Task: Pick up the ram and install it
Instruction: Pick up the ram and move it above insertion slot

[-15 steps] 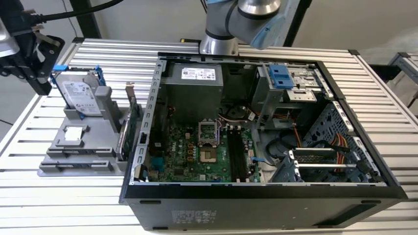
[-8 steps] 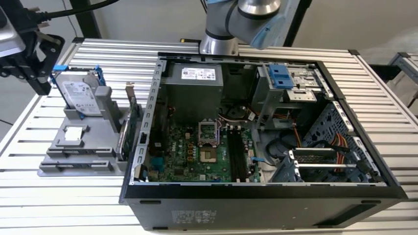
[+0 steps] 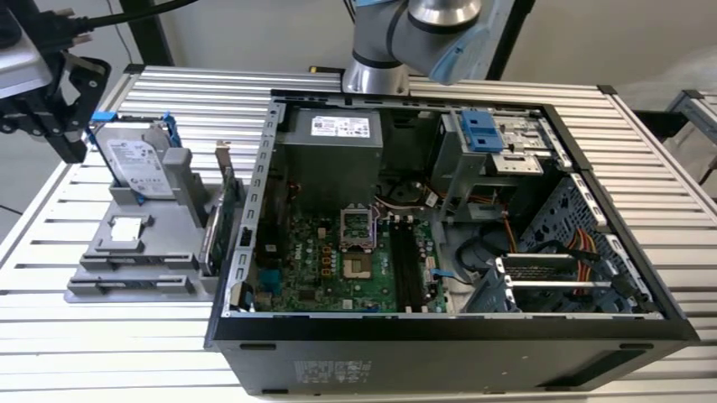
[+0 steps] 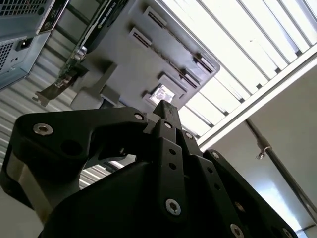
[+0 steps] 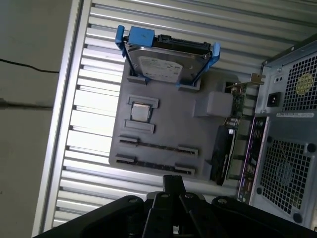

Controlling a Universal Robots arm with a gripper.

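Observation:
A long, dark, narrow stick that I take for the ram (image 3: 401, 267) stands in a long slot of the parts holder beside the open computer case (image 3: 448, 332). My gripper (image 3: 70, 138) hangs off the exterior view's left, above and beside the grey parts holder (image 3: 134, 252), well away from the case. In both wrist views the gripper (image 4: 166, 108) (image 5: 173, 181) has its fingers pressed together with nothing between them. The two long slots (image 5: 156, 146) of the parts holder (image 5: 163, 124) each hold a stick.
A silver hard drive (image 3: 137, 164) (image 5: 166, 62) in a blue frame stands at the holder's back. A green expansion card (image 3: 221, 220) (image 5: 223, 148) stands on edge between holder and case. The slatted table's edge (image 5: 64, 124) lies close beside the holder.

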